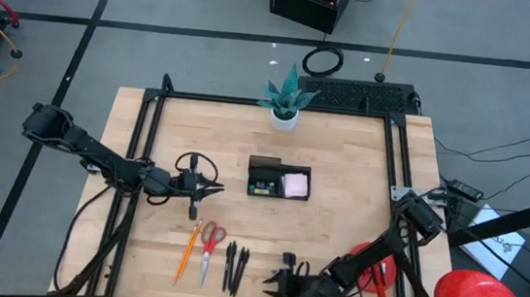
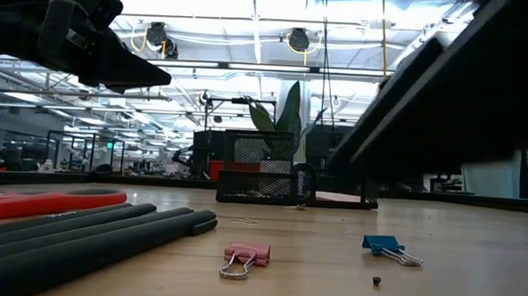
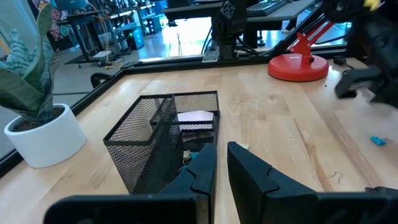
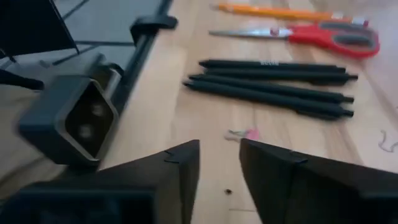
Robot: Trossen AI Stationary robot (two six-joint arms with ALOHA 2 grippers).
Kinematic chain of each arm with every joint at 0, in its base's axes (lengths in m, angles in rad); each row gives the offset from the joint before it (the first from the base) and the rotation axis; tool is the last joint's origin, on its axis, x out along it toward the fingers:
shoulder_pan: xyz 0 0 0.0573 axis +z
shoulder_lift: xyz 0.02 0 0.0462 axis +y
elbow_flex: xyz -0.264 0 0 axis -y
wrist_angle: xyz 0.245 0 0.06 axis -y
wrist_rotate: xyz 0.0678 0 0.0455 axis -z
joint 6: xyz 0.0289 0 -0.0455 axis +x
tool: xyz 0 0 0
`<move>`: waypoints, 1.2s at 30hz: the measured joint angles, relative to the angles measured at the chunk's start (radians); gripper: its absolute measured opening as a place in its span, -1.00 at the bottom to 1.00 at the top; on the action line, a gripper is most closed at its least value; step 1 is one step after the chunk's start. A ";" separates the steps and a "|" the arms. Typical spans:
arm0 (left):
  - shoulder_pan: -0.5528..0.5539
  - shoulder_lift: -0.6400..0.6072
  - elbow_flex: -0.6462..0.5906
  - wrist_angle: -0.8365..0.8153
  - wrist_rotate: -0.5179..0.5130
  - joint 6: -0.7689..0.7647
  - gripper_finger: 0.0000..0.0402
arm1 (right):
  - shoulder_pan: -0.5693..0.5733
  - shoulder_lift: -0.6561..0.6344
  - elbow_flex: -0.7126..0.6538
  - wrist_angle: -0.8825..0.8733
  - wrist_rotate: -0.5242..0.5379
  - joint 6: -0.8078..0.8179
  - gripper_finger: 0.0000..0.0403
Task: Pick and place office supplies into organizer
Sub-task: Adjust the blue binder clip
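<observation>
The black mesh organizer stands mid-table with a pink sticky-note pad inside. Near the front edge an orange pencil, red-handled scissors and four black pens lie flat side by side. A pink clip and a blue clip lie on the wood. My right gripper hovers open just short of the pink clip, nothing between its fingers. My left gripper waits left of the organizer, its fingers a narrow gap apart and empty.
A white plant pot stands at the far edge. A red round-based object sits beside my right arm. A small camera block is fixed at the table's near edge. A tiny dark bit lies near the blue clip.
</observation>
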 joint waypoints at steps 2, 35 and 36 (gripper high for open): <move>0.000 0.000 0.000 -0.001 0.000 0.000 -0.77 | -0.015 0.019 0.001 -0.004 -0.036 0.033 -0.65; 0.000 0.000 0.000 -0.009 0.000 -0.018 -0.77 | 0.028 -0.086 -0.001 -0.509 0.040 0.443 -1.00; 0.000 0.000 0.000 -0.009 0.000 -0.018 -0.77 | 0.024 -0.086 -0.001 -0.504 0.042 0.441 -1.00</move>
